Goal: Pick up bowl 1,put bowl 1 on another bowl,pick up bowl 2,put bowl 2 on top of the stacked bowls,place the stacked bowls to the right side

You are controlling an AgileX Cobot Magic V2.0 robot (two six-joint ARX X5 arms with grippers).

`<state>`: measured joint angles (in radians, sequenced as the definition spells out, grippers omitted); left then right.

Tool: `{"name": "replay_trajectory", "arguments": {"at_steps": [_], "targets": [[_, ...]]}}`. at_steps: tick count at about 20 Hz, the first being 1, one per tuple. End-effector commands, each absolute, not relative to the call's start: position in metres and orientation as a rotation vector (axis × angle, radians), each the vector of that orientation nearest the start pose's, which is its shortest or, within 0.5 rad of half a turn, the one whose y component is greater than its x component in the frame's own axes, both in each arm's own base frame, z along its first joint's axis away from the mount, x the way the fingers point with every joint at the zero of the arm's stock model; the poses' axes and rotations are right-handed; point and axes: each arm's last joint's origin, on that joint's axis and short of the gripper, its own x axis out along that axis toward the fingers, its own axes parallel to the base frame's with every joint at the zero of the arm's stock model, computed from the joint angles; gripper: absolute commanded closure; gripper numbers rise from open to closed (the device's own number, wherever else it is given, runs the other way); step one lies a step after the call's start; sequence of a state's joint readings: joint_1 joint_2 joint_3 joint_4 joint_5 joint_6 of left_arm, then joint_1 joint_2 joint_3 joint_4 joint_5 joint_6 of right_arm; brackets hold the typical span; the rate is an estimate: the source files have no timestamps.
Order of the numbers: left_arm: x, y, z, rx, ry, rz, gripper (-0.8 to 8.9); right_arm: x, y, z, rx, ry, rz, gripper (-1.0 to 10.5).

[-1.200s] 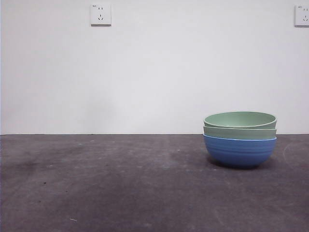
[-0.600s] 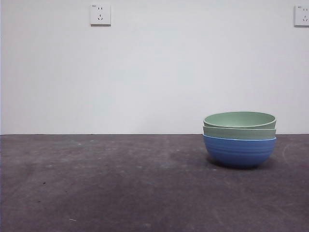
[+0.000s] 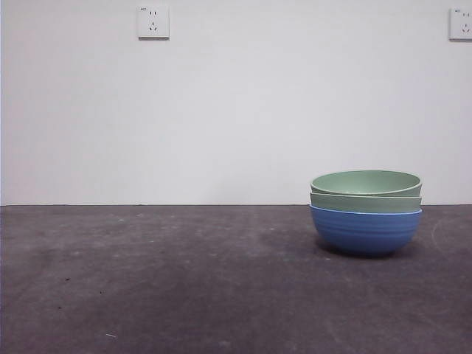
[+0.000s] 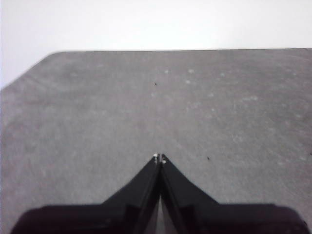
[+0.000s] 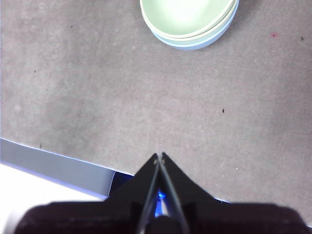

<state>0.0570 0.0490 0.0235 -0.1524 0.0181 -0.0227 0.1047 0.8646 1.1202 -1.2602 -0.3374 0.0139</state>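
From the front, the three ribbed round bowls sit nested on the dark grey table, two pale green ones inside the blue bowl, on the right side where I judge the task wants the stack; no writing on them shows. My left pincer is clenched over bare table. My right pincer is clenched, empty, well apart from the stack.

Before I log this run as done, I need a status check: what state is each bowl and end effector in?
Blue bowl: upright on the table, bottom of the stack.
Two pale green bowls: nested in it, top one slightly tilted.
Left end effector: shut, empty, above bare table.
Right end effector: shut, empty, apart from the stack.
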Motion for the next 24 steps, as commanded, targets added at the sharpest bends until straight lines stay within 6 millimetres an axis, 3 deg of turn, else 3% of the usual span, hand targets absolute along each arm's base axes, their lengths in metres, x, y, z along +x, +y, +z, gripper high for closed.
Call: {"name": "replay_trajectory", "arguments": {"at_steps": [1,21,24], "targets": [[0.0964,0.0053,0.1478,-0.076,0.195,0.047,8.17,0.12,0.0223,0.3437,0.123,1.007,0.398,9.4],[0.0952,0.005,0.1478,-0.102,0.191,0.043,8.17,0.1199,0.0223,0.3437,0.123,1.006,0.398,9.4],[0.0952,0.005,0.1478,-0.102,0.191,0.043,8.16,0.119,0.02,0.3519,0.062,0.867,0.392,9.4]]}}
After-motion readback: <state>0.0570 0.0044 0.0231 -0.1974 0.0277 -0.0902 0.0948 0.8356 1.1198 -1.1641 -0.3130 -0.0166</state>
